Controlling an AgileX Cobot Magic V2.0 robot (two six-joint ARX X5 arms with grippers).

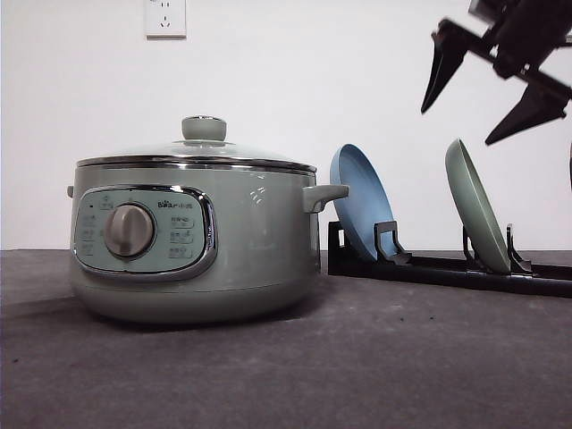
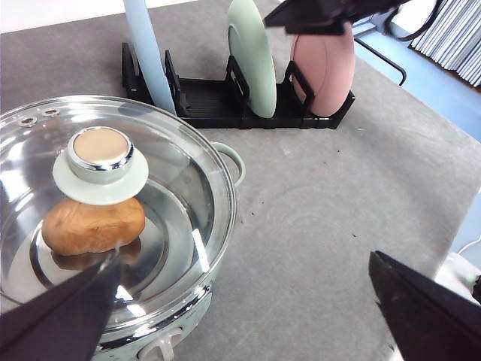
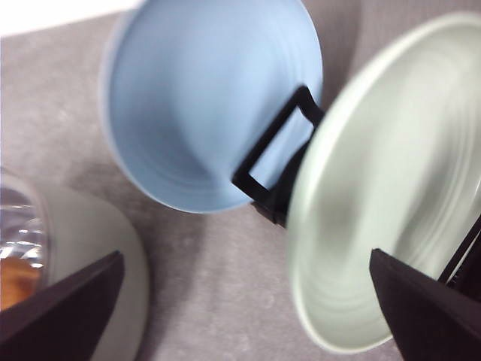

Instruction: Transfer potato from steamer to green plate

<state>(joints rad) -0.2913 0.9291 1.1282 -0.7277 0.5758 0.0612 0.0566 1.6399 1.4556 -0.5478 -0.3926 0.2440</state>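
The pale green steamer stands at the table's left with its glass lid on. Through the lid I see the orange-brown potato lying inside, below the lid's knob. My left gripper hovers open above the steamer's near rim, holding nothing. The green plate stands on edge in a black rack at the right. My right gripper hangs open high above the green plate, and it is empty.
A blue plate leans in the rack's left slot, close to the steamer's side handle. A pink plate stands in the rack beyond the green plate. Grey table stretches in front of the rack.
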